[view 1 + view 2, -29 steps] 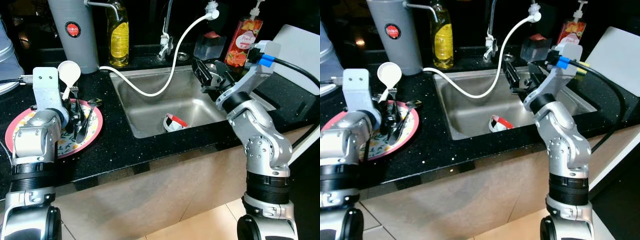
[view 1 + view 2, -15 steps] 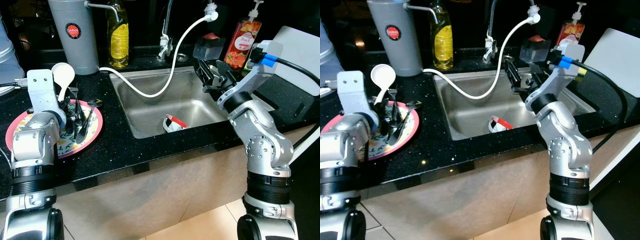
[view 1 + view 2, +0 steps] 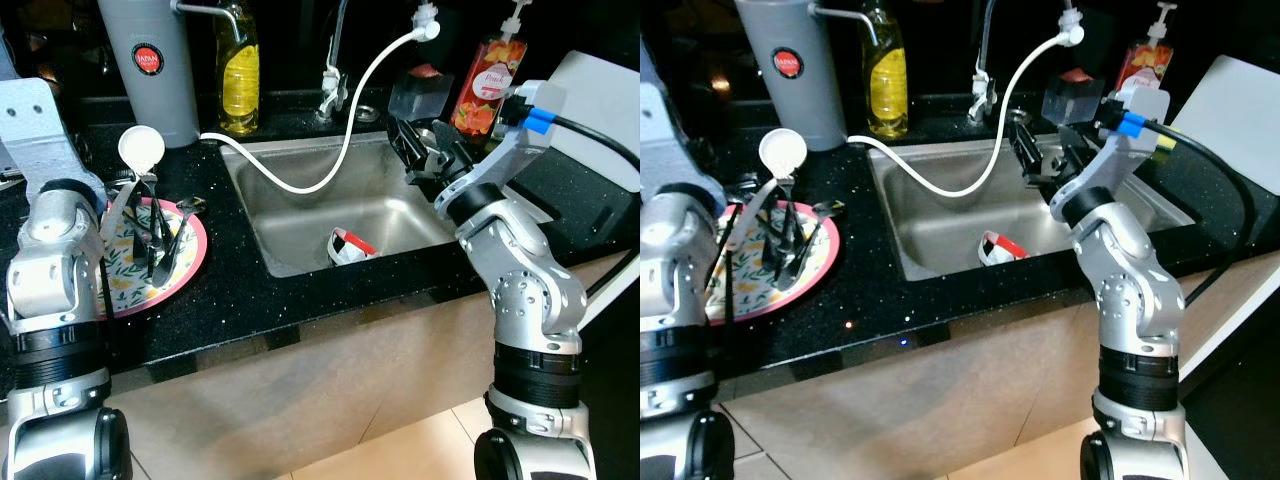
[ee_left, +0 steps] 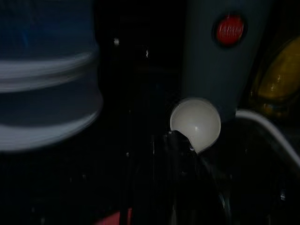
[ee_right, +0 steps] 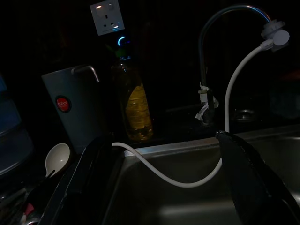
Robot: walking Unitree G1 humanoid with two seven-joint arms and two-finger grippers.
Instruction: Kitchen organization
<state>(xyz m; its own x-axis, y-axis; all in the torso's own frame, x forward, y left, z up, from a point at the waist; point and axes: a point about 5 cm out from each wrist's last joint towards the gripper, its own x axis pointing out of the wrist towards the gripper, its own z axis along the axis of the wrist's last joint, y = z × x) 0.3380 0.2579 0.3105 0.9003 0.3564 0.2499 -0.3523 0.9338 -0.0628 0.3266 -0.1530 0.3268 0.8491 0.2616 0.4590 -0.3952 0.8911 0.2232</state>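
The left arm has lifted over the last second, and the white spoon (image 3: 140,148) is among the utensils on the pink floral plate (image 3: 190,262); whether the left gripper's fingers clasp its handle cannot be told. The right gripper (image 3: 425,160), spread wide and empty, hovers over the sink (image 3: 300,235).

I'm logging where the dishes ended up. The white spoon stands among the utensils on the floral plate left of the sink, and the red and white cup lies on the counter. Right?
Not quite. The red and white cup lies inside the sink, on its bottom, as the left eye view shows. The white spoon does stand among the utensils on the floral plate left of the sink.
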